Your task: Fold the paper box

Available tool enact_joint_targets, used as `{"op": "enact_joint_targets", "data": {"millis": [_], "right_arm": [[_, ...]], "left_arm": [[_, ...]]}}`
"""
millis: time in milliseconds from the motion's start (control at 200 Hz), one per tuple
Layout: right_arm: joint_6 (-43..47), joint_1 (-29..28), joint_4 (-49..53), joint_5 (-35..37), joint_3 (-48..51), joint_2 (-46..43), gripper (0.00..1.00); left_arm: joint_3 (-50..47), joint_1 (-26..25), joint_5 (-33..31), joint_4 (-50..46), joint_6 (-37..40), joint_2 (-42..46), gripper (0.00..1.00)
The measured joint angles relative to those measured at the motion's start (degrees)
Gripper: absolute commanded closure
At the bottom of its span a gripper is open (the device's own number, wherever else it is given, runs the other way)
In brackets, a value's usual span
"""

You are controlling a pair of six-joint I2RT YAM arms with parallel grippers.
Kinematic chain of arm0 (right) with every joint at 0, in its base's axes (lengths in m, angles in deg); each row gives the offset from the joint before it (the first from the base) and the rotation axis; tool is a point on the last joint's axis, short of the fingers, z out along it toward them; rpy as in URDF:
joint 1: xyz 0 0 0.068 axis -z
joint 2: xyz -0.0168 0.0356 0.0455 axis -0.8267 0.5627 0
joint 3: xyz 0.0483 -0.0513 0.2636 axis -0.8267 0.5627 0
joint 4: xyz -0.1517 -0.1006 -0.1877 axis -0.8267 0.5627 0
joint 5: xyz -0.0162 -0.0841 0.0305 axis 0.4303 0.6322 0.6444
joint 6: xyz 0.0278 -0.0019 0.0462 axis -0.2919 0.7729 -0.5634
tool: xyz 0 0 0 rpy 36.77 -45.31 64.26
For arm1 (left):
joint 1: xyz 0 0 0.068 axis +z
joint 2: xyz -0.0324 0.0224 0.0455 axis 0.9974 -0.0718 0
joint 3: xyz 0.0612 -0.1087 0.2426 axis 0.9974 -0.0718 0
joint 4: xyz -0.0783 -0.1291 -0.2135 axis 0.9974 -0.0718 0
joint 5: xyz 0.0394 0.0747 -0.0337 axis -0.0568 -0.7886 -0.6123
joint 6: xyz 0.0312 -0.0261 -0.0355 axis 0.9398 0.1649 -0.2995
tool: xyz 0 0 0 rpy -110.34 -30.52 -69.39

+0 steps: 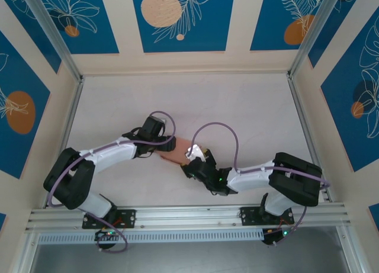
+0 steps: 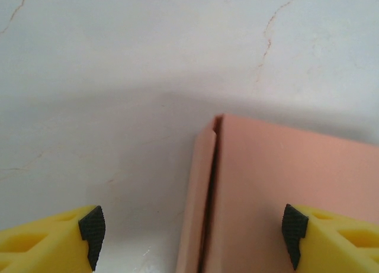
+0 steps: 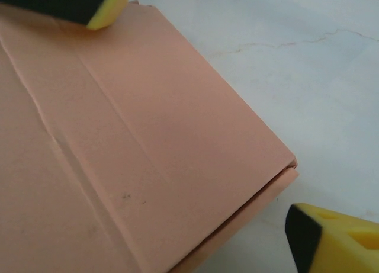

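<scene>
Right gripper (image 3: 195, 122) gapes empty over the paper box (image 1: 177, 151) lying flat on the table (image 1: 237, 107), left gripper (image 2: 192, 228) open astride its seam edge: looks like the creasing stage, next wants a firm pinch there.

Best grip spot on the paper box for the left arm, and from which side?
Probably the layered side edge of the paper box: it lies flat, so only that lip offers purchase. Come from above, left gripper open astride the edge.
</scene>
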Motion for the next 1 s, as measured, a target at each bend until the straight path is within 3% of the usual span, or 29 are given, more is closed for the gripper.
{"op": "enact_joint_targets", "data": {"millis": [45, 485, 670, 890, 1000], "right_arm": [[-0.3, -0.8, 1.5, -0.2, 0.3, -1.2, 0.00], [-5.0, -6.1, 11.7, -3.2, 0.5, -8.9, 0.00], [-9.9, -7.3, 20.0, -4.8, -1.0, -16.9, 0.00], [-24.1, -3.0, 36.8, -7.0, -12.9, -21.8, 0.00], [-31.1, 1.3, 44.0, -9.3, -16.7, -20.6, 0.07]], "left_arm": [[0.0, 0.0, 0.0, 0.1, -0.1, -0.3, 0.23], [-1.1, -0.4, 0.4, 3.1, -1.6, -1.7, 0.25], [-2.7, -0.7, 0.5, 5.0, -2.2, -1.6, 0.26], [-4.3, -0.7, 0.6, 5.7, -2.8, -0.5, 0.27], [-4.8, -0.7, 0.6, 5.6, -3.0, 0.2, 0.28]]}}
